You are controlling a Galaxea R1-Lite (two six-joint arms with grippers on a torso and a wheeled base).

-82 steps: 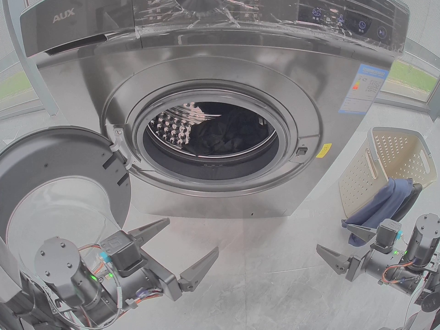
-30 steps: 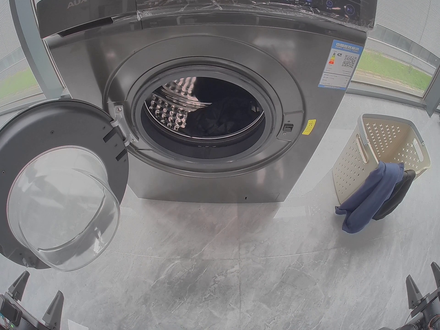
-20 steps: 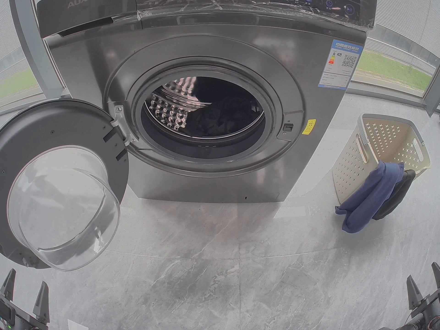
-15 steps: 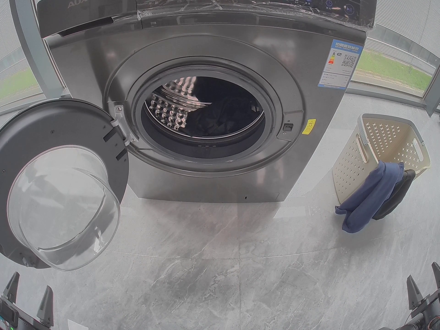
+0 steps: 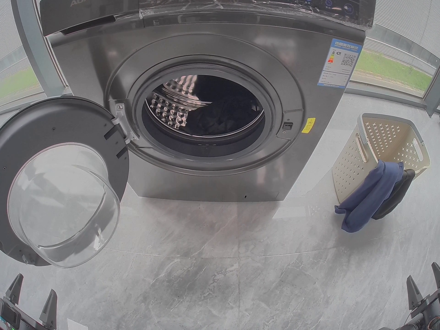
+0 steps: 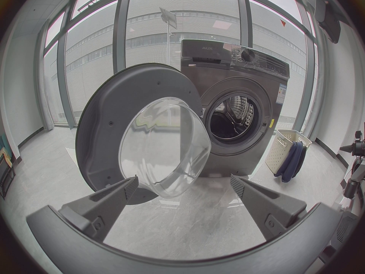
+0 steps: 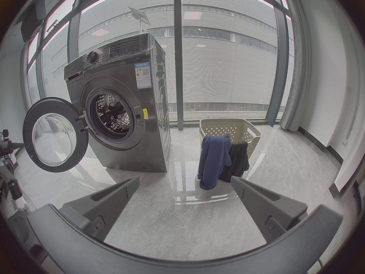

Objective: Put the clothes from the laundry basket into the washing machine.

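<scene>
Brushed grey steel on the washing machine [image 5: 298, 88], with crinkled clear film [image 5: 238, 5] over its top control panel. Its round door [image 5: 55, 124] is swung wide open on our left, domed clear glass bowl [image 5: 64, 207] facing us. The drum [image 5: 172, 111] is shiny perforated metal, and dark clothes [image 5: 224, 115] lie inside it.

The laundry basket [image 5: 353, 170] is cream plastic with cross-shaped holes. It stands upright on the floor to the right of the machine, near it but apart. A blue garment [image 5: 366, 202] and a black garment [image 5: 398, 193] hang over its near rim, the blue one down to about floor level. The floor [image 5: 229, 271] is glossy grey marble-look tile.

Left claw [image 5: 34, 292] is spread wide and empty, low, with the open door just ahead of it. Right claw [image 7: 184, 182] is also spread and empty, well short of the basket.

We see two labels: a blue-and-white sticker [image 5: 340, 63] at the upper right of the front, and a small yellow one [image 5: 308, 125] beside the door latch. We can't read their print.
</scene>
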